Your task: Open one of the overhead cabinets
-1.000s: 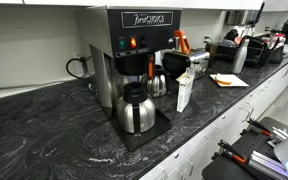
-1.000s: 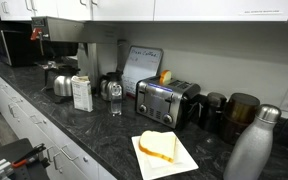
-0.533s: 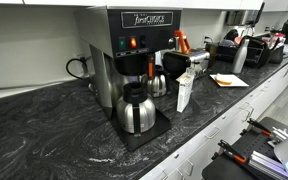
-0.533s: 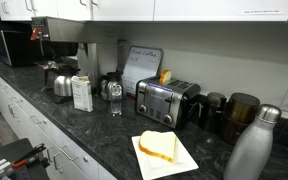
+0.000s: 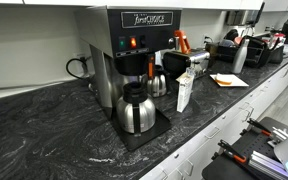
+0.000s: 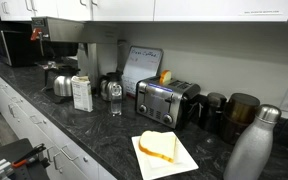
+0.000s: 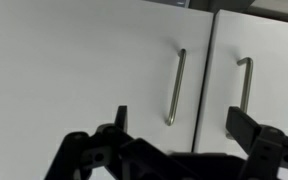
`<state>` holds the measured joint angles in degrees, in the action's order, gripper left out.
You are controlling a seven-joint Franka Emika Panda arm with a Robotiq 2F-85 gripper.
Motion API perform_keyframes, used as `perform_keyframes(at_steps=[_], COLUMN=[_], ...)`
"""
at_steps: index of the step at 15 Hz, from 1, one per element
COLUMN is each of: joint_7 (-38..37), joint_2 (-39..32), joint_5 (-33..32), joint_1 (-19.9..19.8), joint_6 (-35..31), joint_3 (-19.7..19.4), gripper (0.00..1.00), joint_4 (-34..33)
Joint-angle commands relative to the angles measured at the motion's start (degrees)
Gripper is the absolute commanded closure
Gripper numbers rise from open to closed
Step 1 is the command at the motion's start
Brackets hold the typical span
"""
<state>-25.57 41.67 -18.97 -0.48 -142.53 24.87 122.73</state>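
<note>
In the wrist view I count two white cabinet doors (image 7: 84, 60) side by side, both shut, with a thin seam between them. Each carries one vertical bar handle, two in all. The first handle (image 7: 175, 88) sits just beside the seam, and the second handle (image 7: 245, 95) is on the neighbouring door.

My gripper (image 7: 176, 116) is spread wide open and holds nothing. Its two fingers (image 7: 119, 118) rise from the bottom edge. The first handle shows in the gap between them, touching neither, and the second handle stands just above the other fingertip.

In an exterior view the overhead cabinets (image 6: 194, 8) run along the top, above the counter (image 6: 104, 135). That same view shows these things on the counter:
- one toaster (image 6: 166, 100)
- one steel bottle (image 6: 252, 145)
- one slice of bread (image 6: 160, 146) on one square plate
- one carton (image 6: 82, 93)
- two dark canisters (image 6: 234, 113)

In an exterior view I see one coffee machine (image 5: 134, 45) with one carafe (image 5: 136, 108) under it. A second carafe (image 5: 158, 83) stands behind. I cannot find the gripper in either exterior view.
</note>
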Motion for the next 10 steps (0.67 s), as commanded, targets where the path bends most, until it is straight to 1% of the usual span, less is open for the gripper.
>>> perform_keyframes(at_steps=[1,2,5,8,10], joint_7=[-0.61,-1.18,-2.10,-1.82,-1.31], joint_2=[0.18,0.22,-0.31,-0.46,-0.63], joint_5=[-0.48,-0.54,1.12,3.33,4.85], joint_1=[-3.28,-4.05,-4.54,-3.57,-3.66], joint_6=[-2.90,-4.07,-9.04,-13.74,-15.79], joint_3=[0.68,0.63,0.04,0.05,0.47], gripper=[0.00,0.00,0.00,0.00,0.00], joint_4=[1.17,1.78,3.15,4.10,4.73])
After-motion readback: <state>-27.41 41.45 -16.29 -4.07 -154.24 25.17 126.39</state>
